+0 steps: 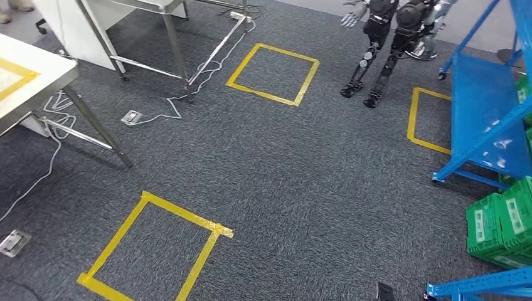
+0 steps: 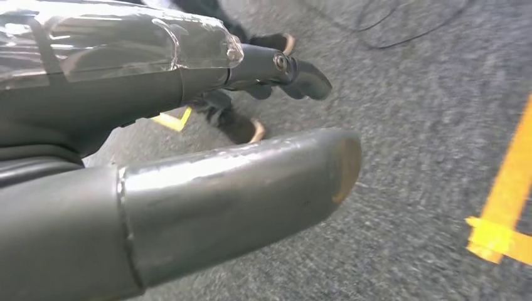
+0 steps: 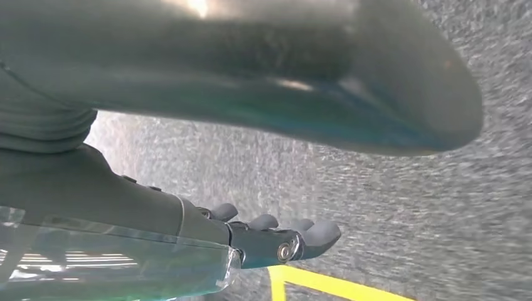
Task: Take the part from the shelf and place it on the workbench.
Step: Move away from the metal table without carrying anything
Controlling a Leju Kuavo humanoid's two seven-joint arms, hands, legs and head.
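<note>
The blue shelf [image 1: 486, 106] stands at the right edge of the head view, with green crates [image 1: 502, 222] on its lower levels. I cannot pick out a part in them. The steel workbench [image 1: 37, 78], its top marked with yellow tape, is at the far left. My left hand [image 2: 188, 182] hangs over the grey carpet, its thumb and fingers [image 2: 288, 69] apart and nothing in it. My right hand [image 3: 144, 213] hangs the same way, its fingers [image 3: 282, 235] stretched out and holding nothing.
Another humanoid robot [image 1: 389, 37] stands at the back, near the shelf. Yellow tape squares [image 1: 154, 251] [image 1: 273, 72] mark the carpet. A second steel table [image 1: 169, 19] stands behind; white cables [image 1: 169, 110] and floor sockets [image 1: 14, 241] lie near the table legs.
</note>
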